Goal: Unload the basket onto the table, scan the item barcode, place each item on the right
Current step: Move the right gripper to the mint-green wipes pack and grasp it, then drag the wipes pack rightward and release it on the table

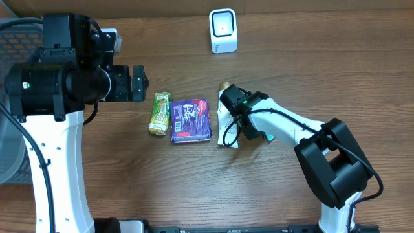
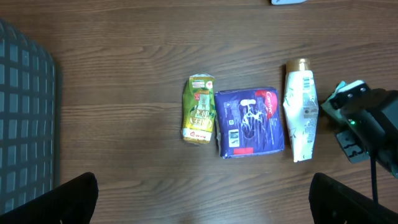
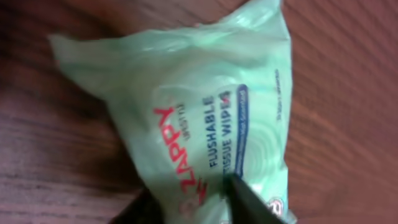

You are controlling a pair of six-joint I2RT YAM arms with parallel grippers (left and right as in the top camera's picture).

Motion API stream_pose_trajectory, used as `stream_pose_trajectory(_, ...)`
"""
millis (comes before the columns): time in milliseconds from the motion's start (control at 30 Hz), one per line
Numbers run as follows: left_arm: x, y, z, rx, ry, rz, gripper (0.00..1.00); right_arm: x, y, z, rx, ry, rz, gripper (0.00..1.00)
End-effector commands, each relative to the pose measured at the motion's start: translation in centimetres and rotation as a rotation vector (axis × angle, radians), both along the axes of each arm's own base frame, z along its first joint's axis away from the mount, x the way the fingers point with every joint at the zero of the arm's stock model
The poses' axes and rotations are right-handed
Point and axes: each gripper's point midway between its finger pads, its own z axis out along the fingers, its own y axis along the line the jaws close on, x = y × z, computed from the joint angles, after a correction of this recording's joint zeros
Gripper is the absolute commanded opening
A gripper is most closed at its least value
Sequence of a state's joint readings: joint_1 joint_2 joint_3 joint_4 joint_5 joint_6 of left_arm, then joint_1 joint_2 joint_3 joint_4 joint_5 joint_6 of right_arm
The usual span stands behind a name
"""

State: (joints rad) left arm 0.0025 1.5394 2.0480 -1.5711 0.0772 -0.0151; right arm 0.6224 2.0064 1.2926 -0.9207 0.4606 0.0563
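Brown wooden table (image 1: 129, 188) from overhead: white scanner (image 1: 223, 30) at the far side, and a green snack pack (image 1: 160, 113), purple pack (image 1: 191, 120) and white tube (image 1: 226, 129) in a row. My right gripper (image 1: 244, 122) sat low, just beside the tube.

Left wrist cam: left gripper (image 2: 204, 193) hung wide apart above that row, with a grey basket (image 2: 25, 112) off to one side.

Right wrist cam: the pale green wipes pack (image 3: 186, 106) lay on the wood with fingers (image 3: 249, 199) either side of its end. I couldn't tell if they'd pinched it.

A wooden table (image 1: 129, 188) holds a green snack packet (image 1: 160, 112), a purple pack (image 1: 191, 120) just beside it, and a white gold-capped bottle (image 2: 300, 115) lying flat, with a grey mesh basket (image 2: 25, 124) at far left.
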Motion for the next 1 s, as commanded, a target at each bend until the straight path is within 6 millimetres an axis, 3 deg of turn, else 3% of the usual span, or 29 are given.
stream_pose_trajectory(0,0.2,0.3,0.2,0.017,-0.011,-0.01,0.99,-2.5,-0.3,-3.2,0.029,0.129,-0.052,0.11)
stream_pose_trajectory(67,0.2,0.3,0.2,0.017,-0.011,-0.01,1.0,-2.6,-0.2,-3.3,0.037,0.129,-0.066,0.04)
stream_pose_trajectory(167,0.2,0.3,0.2,0.017,-0.011,-0.01,1.0,-2.9,0.5,-3.4,0.076,0.152,-0.069,0.04)
stream_pose_trajectory(267,0.2,0.3,0.2,0.017,-0.011,-0.01,1.0,-3.5,3.0,-2.4,0.205,0.22,-0.076,0.04)
stream_pose_trajectory(367,0.2,0.3,0.2,0.017,-0.011,-0.01,0.99,-2.7,6.4,1.5,0.407,0.251,-0.081,0.04)
stream_pose_trajectory(467,0.2,0.3,0.2,0.017,-0.011,-0.01,1.0,-1.3,7.7,6.9,0.589,0.241,-0.103,0.04)
stream_pose_trajectory(600,0.2,0.3,0.2,0.017,-0.011,-0.01,1.0,0.4,7.0,13.5,0.894,0.243,-0.176,0.04)
stream_pose_trajectory(700,0.2,0.3,0.2,0.017,-0.011,-0.01,1.0,1.5,5.4,16.5,1.134,0.281,-0.242,0.04)
stream_pose_trajectory(833,0.2,0.3,0.2,0.017,-0.011,-0.01,1.0,2.2,3.7,18.0,1.394,0.325,-0.234,0.04)
stream_pose_trajectory(967,0.2,0.3,0.2,0.017,-0.011,-0.01,1.0,1.9,3.1,16.9,1.559,0.356,-0.243,0.04)
